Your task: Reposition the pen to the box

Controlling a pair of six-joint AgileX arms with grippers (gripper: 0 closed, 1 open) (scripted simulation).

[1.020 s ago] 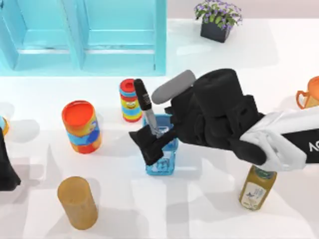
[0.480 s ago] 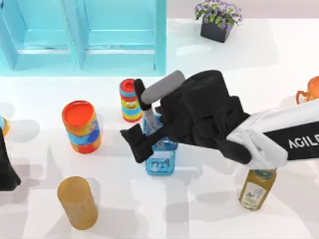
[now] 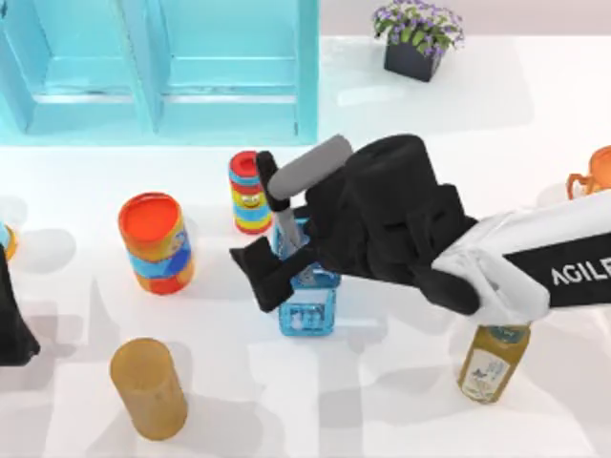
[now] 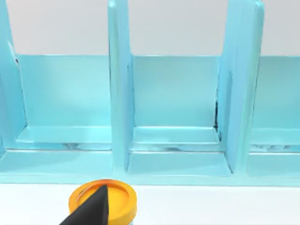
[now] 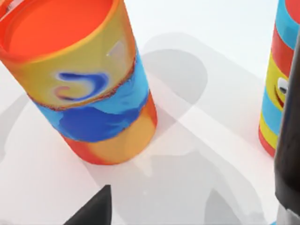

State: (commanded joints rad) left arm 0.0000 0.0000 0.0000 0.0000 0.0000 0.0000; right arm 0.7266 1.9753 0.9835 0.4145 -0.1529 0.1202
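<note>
From above, the right arm reaches across the surface [image 3: 401,382] with its gripper [image 3: 286,272] over the small blue box [image 3: 307,310], and its fingers [image 3: 258,277] look open around the pen [image 3: 277,202], which stands tilted, its black capped end above the fingers and leaning toward the striped can [image 3: 249,192], its silver barrel running down between the fingers toward the box's open top; the tip is hidden, but the pen stands in the box unheld. A thing so slim and stiff is probably light, with a smooth barrel that could slide or swing in a pinch, so a hold on the barrel near its middle, below the cap, seems the steadiest place. The left gripper [image 3: 11,324] is parked at the surface's left edge. In the left wrist view, a dark fingertip [image 4: 91,211] rests before an orange lid [image 4: 104,200] and the turquoise shelf [image 4: 176,108]; whether those fingers are apart I cannot tell. In the right wrist view, the pen [image 5: 289,154] rises at the right edge, with the orange-topped can [image 5: 84,79] beyond.
</note>
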